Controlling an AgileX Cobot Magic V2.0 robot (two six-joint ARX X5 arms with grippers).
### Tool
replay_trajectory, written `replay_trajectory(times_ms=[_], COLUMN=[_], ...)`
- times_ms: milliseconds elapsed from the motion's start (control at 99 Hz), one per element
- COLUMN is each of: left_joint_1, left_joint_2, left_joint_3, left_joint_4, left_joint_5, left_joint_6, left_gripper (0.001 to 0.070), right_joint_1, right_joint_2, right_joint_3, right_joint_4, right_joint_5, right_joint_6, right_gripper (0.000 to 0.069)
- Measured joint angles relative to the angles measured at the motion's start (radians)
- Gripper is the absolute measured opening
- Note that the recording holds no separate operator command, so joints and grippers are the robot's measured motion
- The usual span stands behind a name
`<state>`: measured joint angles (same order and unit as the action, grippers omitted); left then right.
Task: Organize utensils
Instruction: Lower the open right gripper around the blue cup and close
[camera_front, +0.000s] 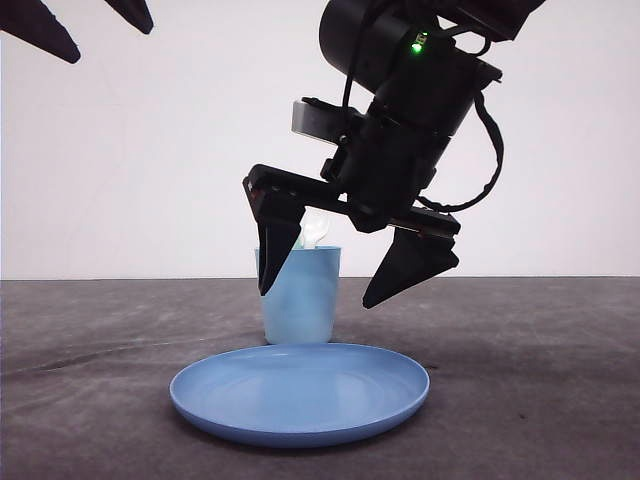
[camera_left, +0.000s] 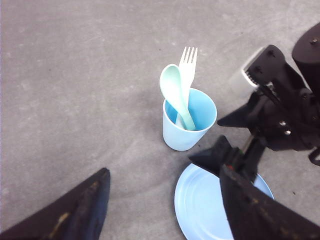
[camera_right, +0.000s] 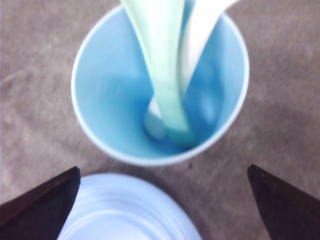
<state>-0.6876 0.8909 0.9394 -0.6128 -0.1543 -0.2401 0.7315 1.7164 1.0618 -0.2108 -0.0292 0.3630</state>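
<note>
Both the fork (camera_left: 188, 62) and spoon (camera_left: 172, 87) stand handle-down in the cup (camera_left: 192, 131), so the right end effector (camera_front: 355, 275) hangs above it, spread apart and empty, its job apparently finished.

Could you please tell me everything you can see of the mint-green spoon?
The spoon looks like smooth pale mint-green plastic, with an oval bowl and a flat handle. It stands handle-down in the light blue cup, leaning on the rim, its bowl sticking out above. Its handle tip rests on the cup's bottom, beside the white fork. No hand touches it.
</note>
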Motion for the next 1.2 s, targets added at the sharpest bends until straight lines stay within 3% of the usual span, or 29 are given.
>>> replay_trajectory(times_ms=[1203], left_joint_1=[0.000], left_joint_2=[0.000], left_joint_3=[0.000], left_joint_4=[0.003], left_joint_5=[0.000], left_joint_6=[0.000], left_gripper=[0.0422], right_joint_1=[-0.021], right_joint_2=[0.153], right_joint_3=[0.126], right_joint_4=[0.063], right_joint_5=[0.002], right_joint_6=[-0.046], right_gripper=[0.0661])
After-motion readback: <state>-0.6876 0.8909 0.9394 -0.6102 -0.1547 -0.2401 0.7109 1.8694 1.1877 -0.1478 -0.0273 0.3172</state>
